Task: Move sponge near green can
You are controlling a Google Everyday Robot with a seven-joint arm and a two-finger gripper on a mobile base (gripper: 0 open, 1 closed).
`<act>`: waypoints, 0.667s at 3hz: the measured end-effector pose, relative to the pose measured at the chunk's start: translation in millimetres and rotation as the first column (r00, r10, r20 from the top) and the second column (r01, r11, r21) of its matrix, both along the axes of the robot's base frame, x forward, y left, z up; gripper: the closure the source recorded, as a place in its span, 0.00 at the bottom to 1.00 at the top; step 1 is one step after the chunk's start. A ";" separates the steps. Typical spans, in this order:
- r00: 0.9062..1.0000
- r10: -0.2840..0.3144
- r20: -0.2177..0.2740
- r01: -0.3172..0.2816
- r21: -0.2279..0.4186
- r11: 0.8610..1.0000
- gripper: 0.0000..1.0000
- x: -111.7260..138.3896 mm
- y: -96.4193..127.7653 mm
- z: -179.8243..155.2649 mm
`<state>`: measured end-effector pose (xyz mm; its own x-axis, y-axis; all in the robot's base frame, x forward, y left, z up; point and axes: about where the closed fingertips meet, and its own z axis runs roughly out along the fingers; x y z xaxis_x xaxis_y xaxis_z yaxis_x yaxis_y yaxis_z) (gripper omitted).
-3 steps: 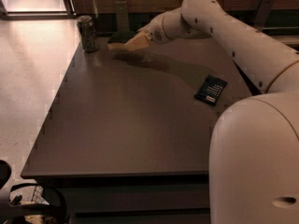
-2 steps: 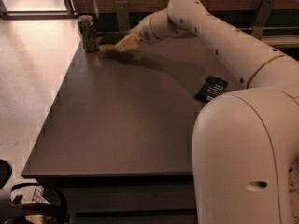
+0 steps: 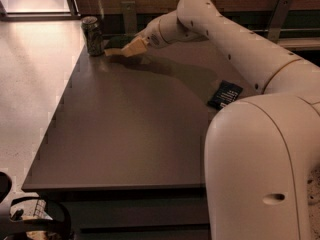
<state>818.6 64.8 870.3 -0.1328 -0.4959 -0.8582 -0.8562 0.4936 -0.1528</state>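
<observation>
Table (image 3: pixel 125 134) far corner, left edge: gripper (image 3: pixel 126 49) opening at sponge (image 3: pixel 115 44) just beside green can (image 3: pixel 92 35).

Cream arm (image 3: pixel 240 49), bulbous joints (image 3: pixel 196 6), dark screw dots (image 3: pixel 230 57); tan claw (image 3: pixel 131 48) over far-left tabletop (image 3: pixel 125 134).

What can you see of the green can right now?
The green can stands upright near the table's far left corner: a small cylinder, dull speckled green body, silvery metal top rim. It rests on the table. The sponge lies close beside it, with the pincer at that sponge, clear of the can.
</observation>
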 end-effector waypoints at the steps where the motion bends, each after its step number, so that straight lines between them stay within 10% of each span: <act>1: 1.000 0.003 -0.002 -0.003 0.000 1.000 0.30 -0.2 2.2 -1.7; 2: 1.000 0.007 -0.006 -0.007 0.000 1.000 0.06 -0.5 5.1 -3.9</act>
